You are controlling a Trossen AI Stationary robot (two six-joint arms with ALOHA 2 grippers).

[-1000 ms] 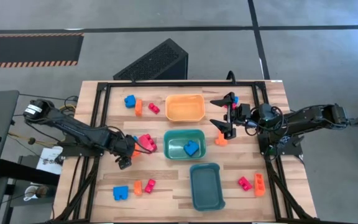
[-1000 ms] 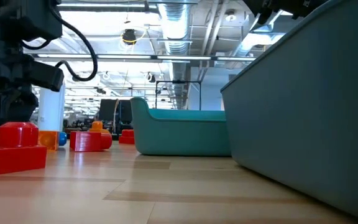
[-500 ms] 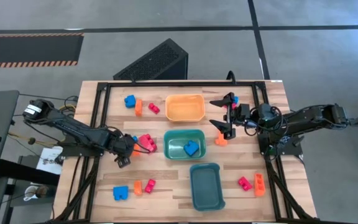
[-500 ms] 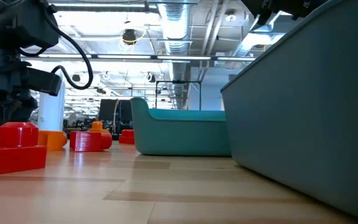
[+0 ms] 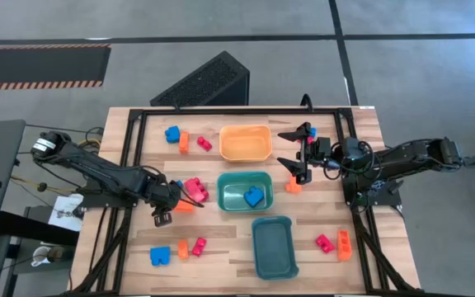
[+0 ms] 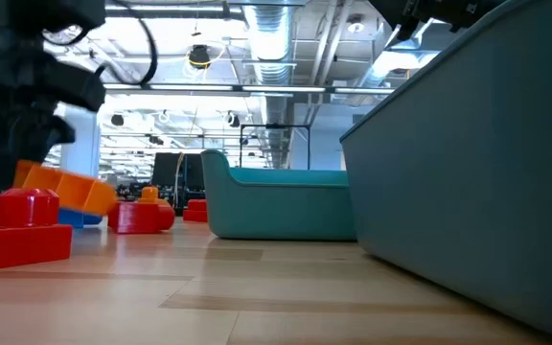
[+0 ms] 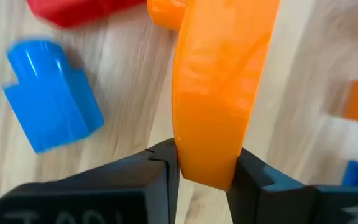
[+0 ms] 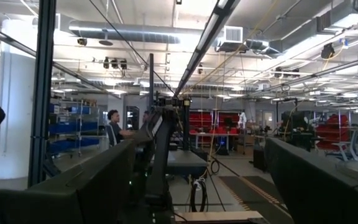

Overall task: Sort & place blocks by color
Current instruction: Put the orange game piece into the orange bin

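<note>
Progress is slight: one blue block (image 5: 254, 196) lies in the green tray (image 5: 229, 182) at the middle of the table (image 5: 229, 247), while the orange tray (image 5: 245, 143) toward the far edge and the teal tray (image 5: 274, 247) toward the near edge both look empty. Every other block is still loose on the wood, so by my reckoning most of the sorting is left.

The left gripper (image 7: 201, 177) is closed on an orange block (image 7: 219, 81), its two dark fingers pinching the block's narrow end. In the low view this block hangs tilted, clear of the wood, so I judge it is being lifted for the orange tray. It sits over the left half of the table, just beside the pink block (image 5: 195, 190) and a small blue block (image 7: 51, 93).

Loose blocks remain in clusters: a blue, an orange and a red one near the far left corner, a blue, an orange and a pink one near the near left corner, a pink and an orange one near the near right corner, and an orange one just right of the green tray.

The right gripper (image 5: 303, 153) waits above the table's right half, fingers spread wide and empty.
</note>
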